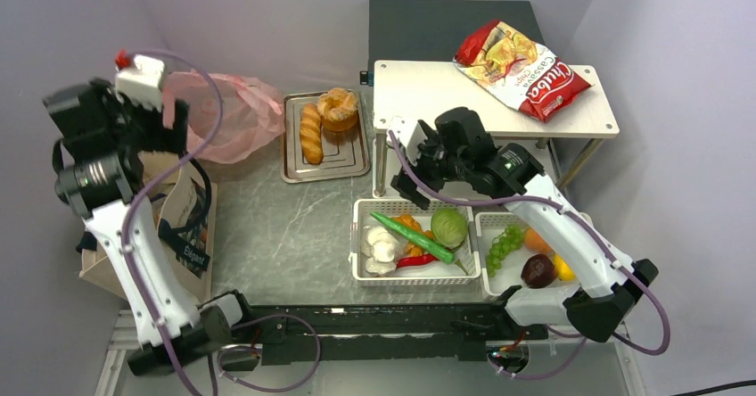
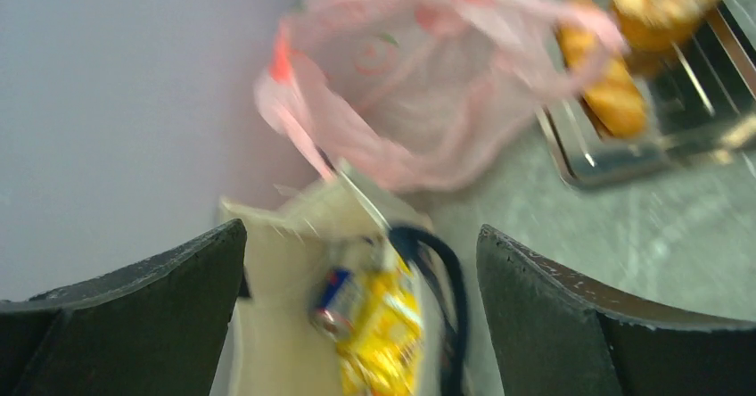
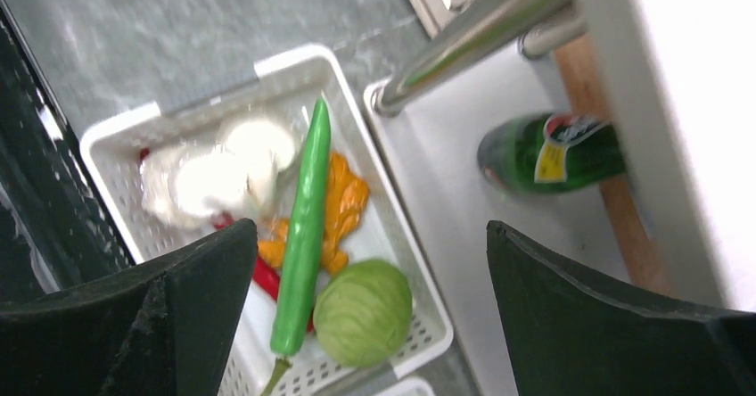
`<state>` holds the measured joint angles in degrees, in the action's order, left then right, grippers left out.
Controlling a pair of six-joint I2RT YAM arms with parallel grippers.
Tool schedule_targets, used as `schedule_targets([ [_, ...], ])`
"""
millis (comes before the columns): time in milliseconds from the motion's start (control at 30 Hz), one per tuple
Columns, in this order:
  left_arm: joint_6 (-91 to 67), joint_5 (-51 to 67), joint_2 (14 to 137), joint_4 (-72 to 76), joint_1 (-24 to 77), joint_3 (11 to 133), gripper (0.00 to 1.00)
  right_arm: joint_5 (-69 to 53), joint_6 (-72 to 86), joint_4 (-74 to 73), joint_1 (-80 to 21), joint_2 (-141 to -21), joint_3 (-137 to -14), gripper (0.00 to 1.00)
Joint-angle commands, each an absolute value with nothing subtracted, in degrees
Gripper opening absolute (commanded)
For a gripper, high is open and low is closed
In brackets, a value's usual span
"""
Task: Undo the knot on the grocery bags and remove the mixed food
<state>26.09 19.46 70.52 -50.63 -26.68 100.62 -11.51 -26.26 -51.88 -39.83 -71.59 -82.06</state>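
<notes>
Left gripper [image 2: 361,235] and right gripper [image 3: 372,231] gape empty; cabbage [image 1: 448,226], grapes [image 1: 504,246] lie right of the beige tote [image 2: 276,325], Lay's bag [image 2: 383,325] still inside.

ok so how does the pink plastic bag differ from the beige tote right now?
The pink plastic bag is thin and translucent; the beige tote is opaque, with dark straps.
The pink bag lies slumped at the back beside the metal tray; the tote stands nearer the front edge.
A yellow snack bag shows in the tote's mouth; nothing clear shows inside the pink bag.
Both sit on the table's left side.
</notes>
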Motion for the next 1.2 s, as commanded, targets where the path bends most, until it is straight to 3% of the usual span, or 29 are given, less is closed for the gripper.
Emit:
schedule_targets([
  [0,28.0,20.7,67.9,-66.6,-26.8,89.5,0.99,-16.9,-23.5,-44.1,-39.4,-74.8,-87.5,1.00],
  [333,25.1,3.2,59.7,-65.6,-27.4,72.9,0.99,-19.5,-23.2,-40.9,-38.3,-79.5,-93.2,1.00],
  [367,25.3,4.6,59.8,-66.7,-27.5,72.4,0.94,-19.6,-23.1,-40.6,-38.3,-79.2,-93.1,1.00],
  [400,25.8,7.1,59.7,-68.0,-27.6,72.1,0.85,-19.8,-23.1,-40.5,-38.2,-79.2,-93.0,1.00],
  [433,27.1,10.5,59.5,-69.3,-27.6,72.1,0.69,-19.9,-22.9,-40.4,-38.2,-79.0,-93.0,1.00],
  [500,33.3,20.6,58.7,-73.2,-27.5,72.3,0.21,-20.4,-22.2,-40.1,-38.2,-79.0,-93.0,1.00],
  [533,35.9,25.0,58.2,-75.4,-27.3,72.6,0.06,-20.6,-21.8,-40.0,-38.2,-79.0,-93.3,1.00],
  [567,39.0,28.6,57.6,-78.2,-27.0,73.1,0.00,-20.8,-21.4,-39.8,-38.2,-79.1,-93.5,1.00],
  [767,56.5,37.3,53.2,-90.1,-21.1,71.2,0.00,-22.8,-17.5,-37.8,-38.2,-79.9,-93.8,0.99],
  [1033,61.2,45.7,54.0,-88.4,4.2,68.9,0.00,-27.6,-12.7,-35.8,-38.2,-84.0,-97.0,0.97],
  [1167,59.8,44.6,55.7,-84.1,17.7,67.6,0.00,-29.7,-9.6,-35.1,-38.3,-88.0,-101.5,0.96],
])
